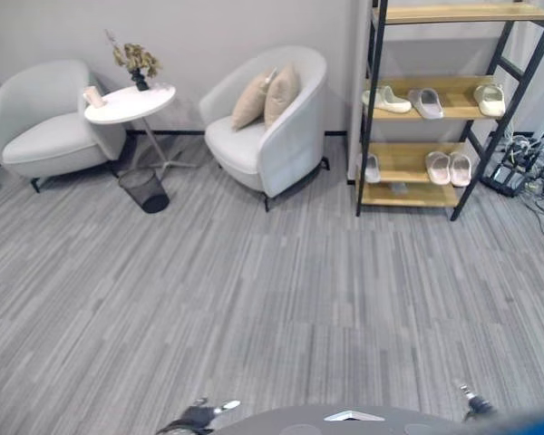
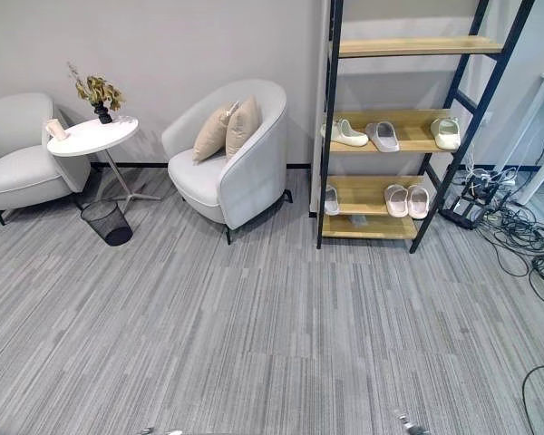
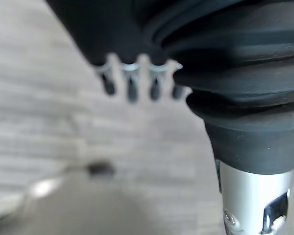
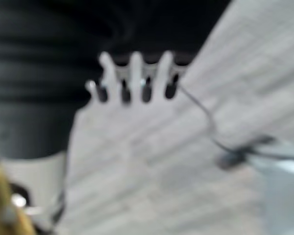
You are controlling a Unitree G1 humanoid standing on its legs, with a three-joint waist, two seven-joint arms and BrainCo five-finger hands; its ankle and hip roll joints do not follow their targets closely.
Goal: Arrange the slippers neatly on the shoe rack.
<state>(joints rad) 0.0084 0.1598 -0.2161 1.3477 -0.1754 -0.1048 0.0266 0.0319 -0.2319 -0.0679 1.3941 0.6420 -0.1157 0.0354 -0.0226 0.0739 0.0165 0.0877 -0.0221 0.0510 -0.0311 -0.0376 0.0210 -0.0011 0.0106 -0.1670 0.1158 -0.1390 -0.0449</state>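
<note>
1. You are facing a carpeted room: grey striped floor [image 1: 254, 308], two pale armchairs [image 1: 272, 122], a round side table [image 1: 131, 101], a black bin [image 1: 145, 190]
2. The shoe rack [image 1: 453, 91], black frame with wooden shelves, stands far right by the wall, well apart from you; loose cables [image 2: 517, 236] lie beside it, a likely snag
3. The slippers [image 1: 431, 101] already sit there: three on the middle shelf, angled unevenly, and a neat pair [image 1: 449, 168] plus one single on the lower shelf
4. They look like light, soft foam; I'd pinch each across the strap or heel edge
5. Your left robot hand [image 3: 137, 83] and right robot hand [image 4: 132, 81] hang over the floor, fingers straight, holding nothing
</note>
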